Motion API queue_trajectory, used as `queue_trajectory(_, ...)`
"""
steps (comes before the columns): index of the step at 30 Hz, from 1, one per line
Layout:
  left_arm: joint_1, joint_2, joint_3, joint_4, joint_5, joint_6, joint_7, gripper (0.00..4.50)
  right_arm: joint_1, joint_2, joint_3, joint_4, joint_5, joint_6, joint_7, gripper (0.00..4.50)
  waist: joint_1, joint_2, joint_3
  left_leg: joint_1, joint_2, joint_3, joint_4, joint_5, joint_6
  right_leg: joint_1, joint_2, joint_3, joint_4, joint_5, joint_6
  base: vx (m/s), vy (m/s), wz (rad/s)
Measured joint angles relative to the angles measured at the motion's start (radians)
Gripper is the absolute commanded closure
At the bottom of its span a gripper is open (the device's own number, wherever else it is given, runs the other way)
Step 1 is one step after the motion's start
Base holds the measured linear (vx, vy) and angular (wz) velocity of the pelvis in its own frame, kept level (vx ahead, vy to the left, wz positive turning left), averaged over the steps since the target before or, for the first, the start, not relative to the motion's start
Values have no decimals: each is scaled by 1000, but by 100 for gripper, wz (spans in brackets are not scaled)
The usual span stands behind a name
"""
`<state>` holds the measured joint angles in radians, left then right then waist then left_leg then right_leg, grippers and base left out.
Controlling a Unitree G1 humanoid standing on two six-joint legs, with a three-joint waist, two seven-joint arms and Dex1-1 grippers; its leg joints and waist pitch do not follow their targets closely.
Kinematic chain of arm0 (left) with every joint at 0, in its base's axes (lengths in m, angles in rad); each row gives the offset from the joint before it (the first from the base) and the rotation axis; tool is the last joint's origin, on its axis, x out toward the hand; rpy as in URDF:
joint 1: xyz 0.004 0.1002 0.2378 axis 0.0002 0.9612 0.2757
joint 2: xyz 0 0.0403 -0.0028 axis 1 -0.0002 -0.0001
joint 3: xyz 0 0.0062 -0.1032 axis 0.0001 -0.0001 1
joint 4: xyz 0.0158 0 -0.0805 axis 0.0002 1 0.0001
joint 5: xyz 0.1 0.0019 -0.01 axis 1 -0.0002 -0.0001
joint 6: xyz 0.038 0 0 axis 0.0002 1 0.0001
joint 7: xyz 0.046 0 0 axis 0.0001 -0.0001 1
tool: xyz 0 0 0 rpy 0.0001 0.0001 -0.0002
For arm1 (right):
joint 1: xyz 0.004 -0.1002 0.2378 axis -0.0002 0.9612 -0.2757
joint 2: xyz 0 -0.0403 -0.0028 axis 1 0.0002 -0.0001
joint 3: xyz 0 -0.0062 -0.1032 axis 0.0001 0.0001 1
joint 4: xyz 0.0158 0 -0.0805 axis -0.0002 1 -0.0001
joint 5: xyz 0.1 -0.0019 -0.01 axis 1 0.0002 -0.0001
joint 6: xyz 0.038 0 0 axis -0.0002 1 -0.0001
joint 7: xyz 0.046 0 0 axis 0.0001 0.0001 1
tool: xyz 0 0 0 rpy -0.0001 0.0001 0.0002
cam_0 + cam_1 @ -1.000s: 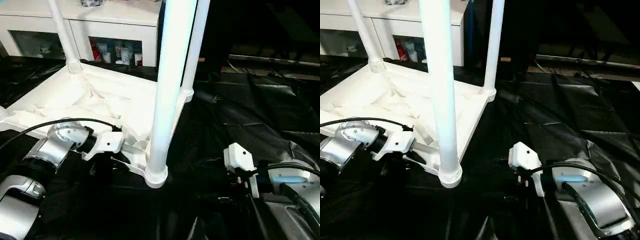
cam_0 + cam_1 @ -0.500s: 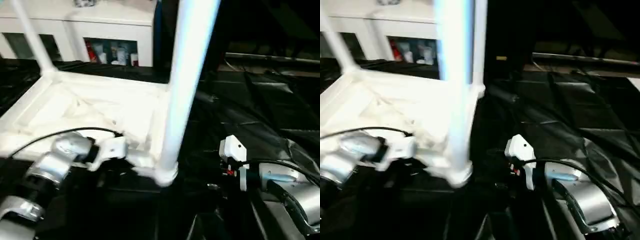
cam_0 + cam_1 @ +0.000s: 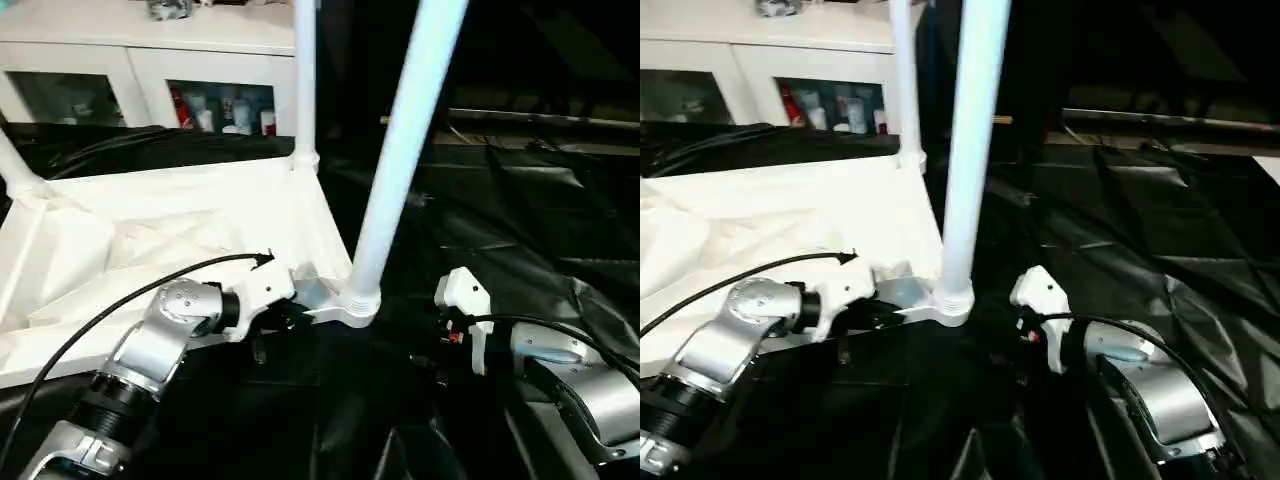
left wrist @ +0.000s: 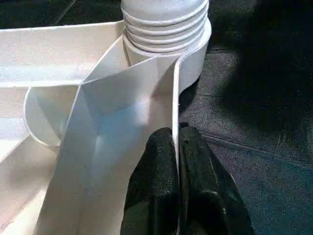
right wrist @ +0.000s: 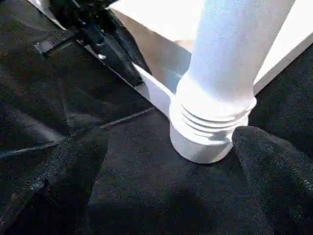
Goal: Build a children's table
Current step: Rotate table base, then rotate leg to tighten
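Note:
The children's table lies upside down on black sheeting, its white ribbed tabletop (image 3: 150, 230) facing up. A long white leg (image 3: 400, 150) rises tilted from the near corner socket (image 3: 355, 305), and another leg (image 3: 305, 80) stands at the far corner. My left gripper (image 4: 176, 137) is shut on the tabletop's thin rim wall (image 4: 173, 93), just beside that threaded socket (image 4: 166, 24). My right gripper (image 5: 171, 156) stands open, a black finger (image 5: 73, 161) on each side of the same socket (image 5: 210, 132), not touching it.
A white cabinet with glass doors (image 3: 200, 60) stands behind the table. Wrinkled black sheeting (image 3: 520, 200) covers the floor to the right. A black cable (image 3: 100, 300) loops over my left forearm.
The tabletop has swung round with my left gripper on its rim. The near corner and its leg have shifted right, toward the right gripper. The left fingers have closed; the right arm has moved and turned a little.

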<state>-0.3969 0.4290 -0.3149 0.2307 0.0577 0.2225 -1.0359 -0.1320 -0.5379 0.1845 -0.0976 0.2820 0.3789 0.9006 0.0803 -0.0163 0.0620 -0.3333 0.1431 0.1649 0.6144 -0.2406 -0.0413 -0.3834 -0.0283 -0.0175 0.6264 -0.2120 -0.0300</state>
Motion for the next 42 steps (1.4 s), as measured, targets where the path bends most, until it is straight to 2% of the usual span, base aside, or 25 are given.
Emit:
queue_trajectory(5, 2, -2, -10, -19, 8, 20, 13, 446, 0, 24, 0, 4, -11, -19, -20, 0, 5, -3, 0, 0, 0, 1, 0, -1, 1, 0, 0, 0, -1, 0, 0, 0, 0, 0)
queue_trajectory(11, 2, -22, -4, -22, 3, 37, 18, 446, -50, 106, -1, 81, -48, -66, -121, 0, 4, -6, -1, 1, 0, 2, 0, -2, -2, 0, -1, 0, 0, 0, 0, 0, 0, 0)
queue_trajectory(15, 4, -23, -3, -29, 0, 46, 17, 446, -92, 157, 0, 138, -62, -67, -168, 0, 3, -7, -1, 1, 0, 2, -1, -2, -2, 0, -1, 0, 0, 0, 0, 0, 0, 0)
queue_trajectory(23, 4, -26, -4, -32, 2, 53, 18, 446, -145, 184, 10, 242, -87, -102, -181, 0, 3, -9, 0, 1, 0, 4, -1, -1, 0, 0, -2, 0, -1, 0, 0, 0, 0, 0)
queue_trajectory(24, 4, -26, -4, -32, 2, 52, 18, 450, -147, 187, 11, 255, -89, -106, -176, 28, 3, -9, 0, 1, 0, 4, -1, -1, 0, 0, -2, 0, -1, 0, 0, 0, 0, 0)
queue_trajectory(29, 4, -26, -4, -32, 3, 51, 18, 450, -153, 194, 19, 275, -93, -112, -160, 54, 3, -10, 0, 1, 0, 4, -1, -1, 0, 0, -2, 0, -1, 0, 0, 0, 0, 0)
queue_trajectory(30, 4, -25, -4, -32, 3, 51, 18, 450, -154, 194, 19, 279, -93, -115, -156, 78, 3, -10, 0, 1, 0, 4, -1, -1, 1, 0, -2, 0, -1, 0, 0, 0, 0, 0)
queue_trajectory(34, 3, -24, -4, -34, 3, 52, 18, 450, -154, 194, 22, 288, -93, -127, -145, 89, 3, -12, 0, 1, 0, 4, -1, -1, 1, 0, -2, 0, -1, 0, 0, 0, 0, 0)
queue_trajectory(35, 3, -24, -4, -34, 3, 52, 18, 450, -156, 194, 22, 294, -93, -130, -142, 126, 3, -12, 0, 1, 0, 4, -1, -1, 1, 0, -2, 0, -1, 0, 0, 0, 0, 0)
queue_trajectory(37, 3, -24, -4, -34, 3, 52, 18, 450, -157, 195, 23, 302, -93, -137, -131, 126, 3, -12, 0, 1, 0, 4, -1, -1, 0, 0, -2, 0, -1, 0, 0, 0, 0, 0)
queue_trajectory(38, 3, -23, -4, -34, 3, 52, 18, 450, -158, 197, 23, 306, -94, -143, -128, 145, 2, -12, 0, 1, 0, 4, -1, -1, 1, 0, -2, 0, -1, 0, 1, 0, 0, 0)
queue_trajectory(42, 3, -21, -3, -34, 3, 53, 18, 450, -163, 203, 24, 318, -99, -151, -125, 165, 0, -13, 0, 1, 0, 4, -1, 0, 0, 0, -2, 0, -1, 0, 0, 0, 0, 0)
